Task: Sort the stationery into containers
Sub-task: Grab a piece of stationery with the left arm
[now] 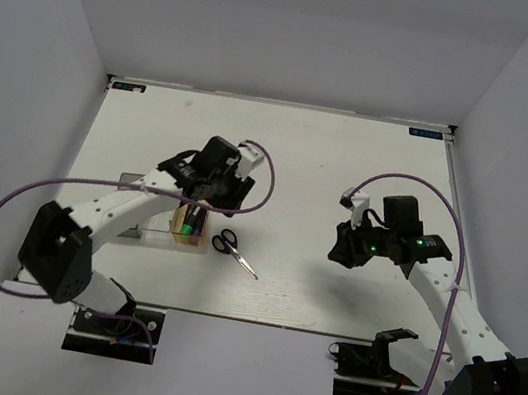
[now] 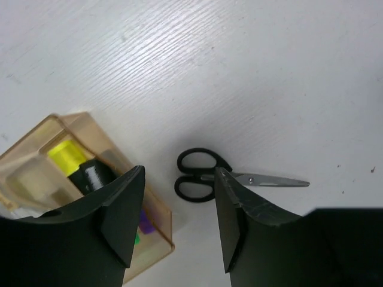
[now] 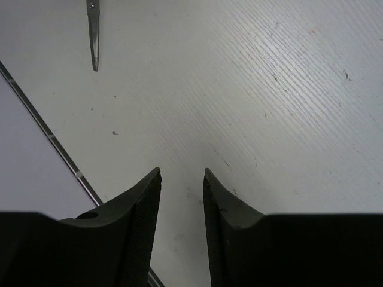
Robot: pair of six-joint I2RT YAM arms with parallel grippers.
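Black highlighters [image 2: 90, 174] with yellow, purple and green ends are lying in the amber-tan translucent tray [image 2: 108, 146]. Small black-handled scissors [image 2: 200, 176] are lying unsorted on the white worktop [image 2: 251, 72] just beside it. The left pincer [image 2: 179, 179] is gaping wide and the right pincer [image 3: 179, 179] is standing narrowly parted; both are holding nothing.

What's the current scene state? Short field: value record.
amber-tan translucent rectangular tray: holds short black highlighters; yellow end, purple end and green end visible
small black-handled scissors: flat on the white table, blades shut, beside the tray, not touching it
left gripper: open, empty, above the tray's edge and the scissors' handles
right gripper: narrowly open, empty, over bare table
unsorted: scissors
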